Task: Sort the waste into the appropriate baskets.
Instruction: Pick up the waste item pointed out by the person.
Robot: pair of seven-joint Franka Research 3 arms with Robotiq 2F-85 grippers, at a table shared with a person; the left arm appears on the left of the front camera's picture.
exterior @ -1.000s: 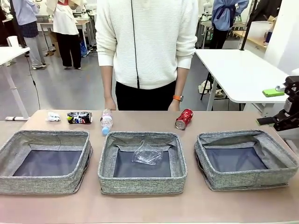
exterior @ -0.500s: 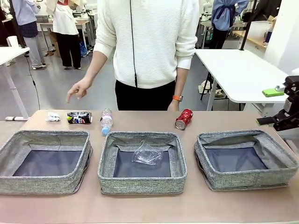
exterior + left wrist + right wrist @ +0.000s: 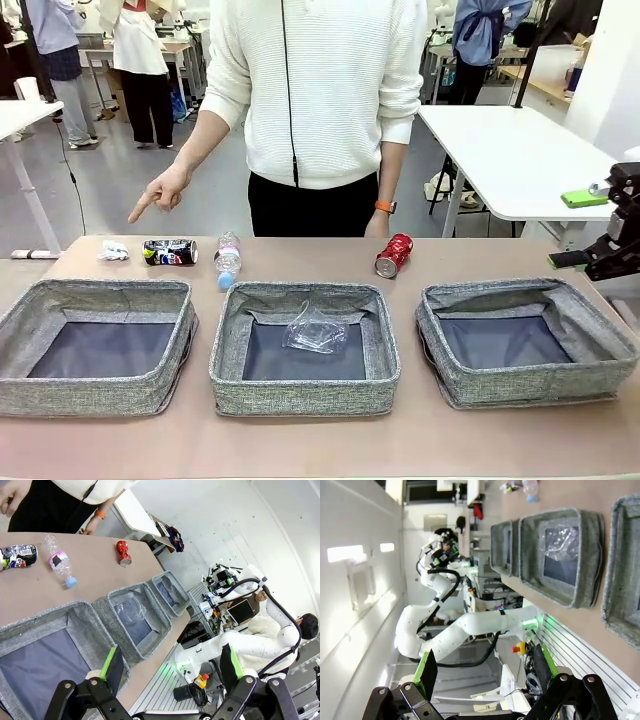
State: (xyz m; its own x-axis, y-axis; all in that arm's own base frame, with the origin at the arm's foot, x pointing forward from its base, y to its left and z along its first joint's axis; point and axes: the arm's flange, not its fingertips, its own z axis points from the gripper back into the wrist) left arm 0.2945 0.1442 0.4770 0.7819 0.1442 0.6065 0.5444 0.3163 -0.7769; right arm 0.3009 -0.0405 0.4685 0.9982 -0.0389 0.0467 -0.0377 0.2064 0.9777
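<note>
Both jaws are spread and empty. The crushed dark blue metal can (image 3: 170, 251) lies on the desk (image 3: 300, 445), far ahead of my left jaws. I judge it light, dented, slippery; grip across its middle.

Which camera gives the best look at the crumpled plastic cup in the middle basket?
The front view: the crumpled plastic cup lies close, unobstructed, in the middle basket. The right wrist view shows the cup sideways and farther off; the left wrist view shows it small and faint.
</note>
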